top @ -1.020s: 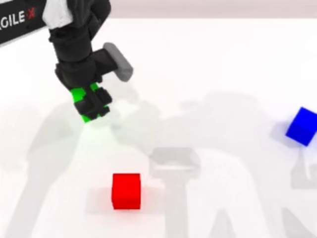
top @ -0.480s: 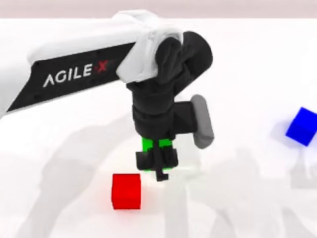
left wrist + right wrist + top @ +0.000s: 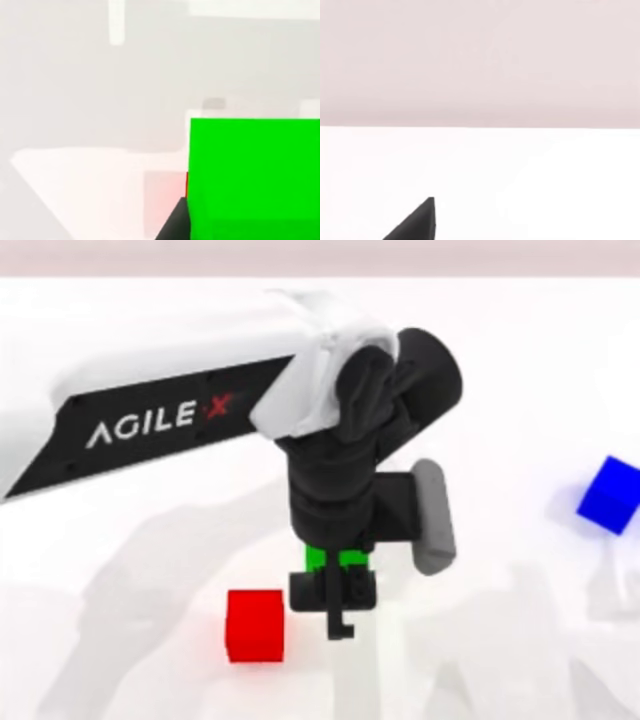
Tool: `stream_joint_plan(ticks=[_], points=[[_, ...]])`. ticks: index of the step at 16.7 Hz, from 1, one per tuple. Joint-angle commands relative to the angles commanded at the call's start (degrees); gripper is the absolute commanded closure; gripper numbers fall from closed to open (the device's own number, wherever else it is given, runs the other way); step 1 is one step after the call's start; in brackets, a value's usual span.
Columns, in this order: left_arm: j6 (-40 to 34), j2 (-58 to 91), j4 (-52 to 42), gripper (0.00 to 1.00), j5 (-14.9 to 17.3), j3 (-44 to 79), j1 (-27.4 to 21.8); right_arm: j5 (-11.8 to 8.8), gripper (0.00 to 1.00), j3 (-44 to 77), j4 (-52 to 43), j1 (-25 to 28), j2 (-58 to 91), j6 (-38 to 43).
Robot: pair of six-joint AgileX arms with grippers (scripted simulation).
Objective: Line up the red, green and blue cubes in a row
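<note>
A white table [image 3: 520,370] is seen from above, with 3 small cubes and 1 robot arm in view. The left arm, white with a black wrist, reaches in from the table's left side and ends over the middle of the table. The left gripper [image 3: 335,590] points down and is clamped on the green cube [image 3: 335,558], which shows as a strip of bright green between the dark fingers. Whether the cube touches the table or hangs just above it cannot be told.

The red cube [image 3: 255,625] sits on the table just beside the gripper, on its left and slightly nearer the lower edge of the top view, with a small gap between them. The blue cube [image 3: 609,494] lies well apart from the gripper, far to its right near the table's right edge, turned at an angle.

In the left wrist view the green cube [image 3: 255,177] fills much of the frame, with a thin sliver of red at its edge.

The right wrist view shows bare table, a pale wall and 1 dark fingertip; the right gripper's state cannot be told.
</note>
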Motion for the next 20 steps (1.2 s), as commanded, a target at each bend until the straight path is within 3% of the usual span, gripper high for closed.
stream_joint_plan(ticks=[8, 13, 20], points=[[-0.09, 4.43, 13.49, 1.00, 0.01, -8.78, -0.27, 0.00, 0.00, 0.00, 0.00, 0.00, 0.00, 0.00], [-0.07, 4.77, 14.18, 1.00, 0.01, -9.32, -0.32, 0.00, 0.00, 0.00, 0.00, 0.00, 0.00, 0.00], [-0.07, 4.77, 14.18, 0.47, 0.01, -9.32, -0.32, 0.00, 0.00, 0.00, 0.00, 0.00, 0.00, 0.00]])
